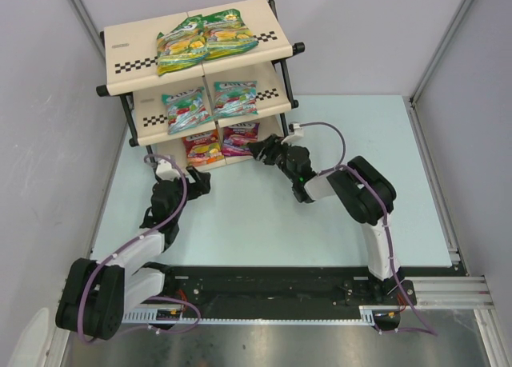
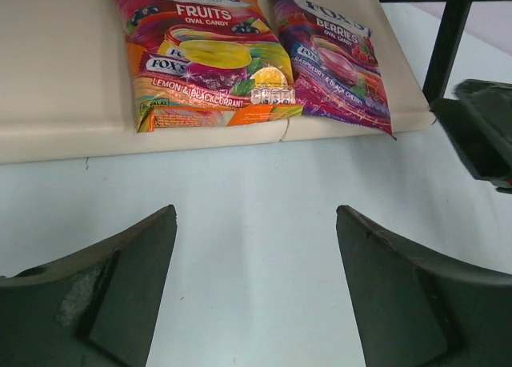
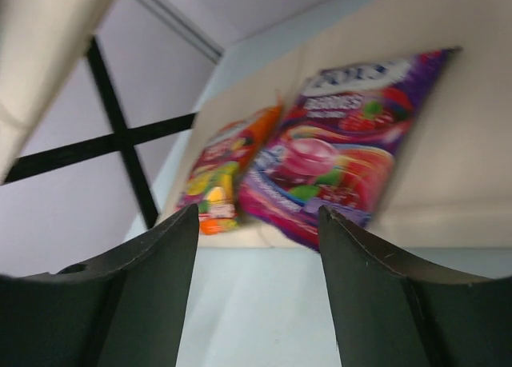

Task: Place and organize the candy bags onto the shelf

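Since all 6 bags (image 1: pixel 206 39) lie in pairs on the shelf (image 1: pixel 128 59), 2 per tier, the task looks done, with the left end effector (image 2: pixel 256 215) and right end effector (image 3: pixel 258 215) both spread, empty, near the bottom tier.

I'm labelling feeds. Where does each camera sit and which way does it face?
Top external: above and behind the bases, looking down at the shelf; left arm and right arm show.
Left wrist: low, facing the bottom tier; open left gripper below.
Right wrist: low, tilted up at that tier; open right gripper below.
Both wrists share the red-orange bag and purple bag.
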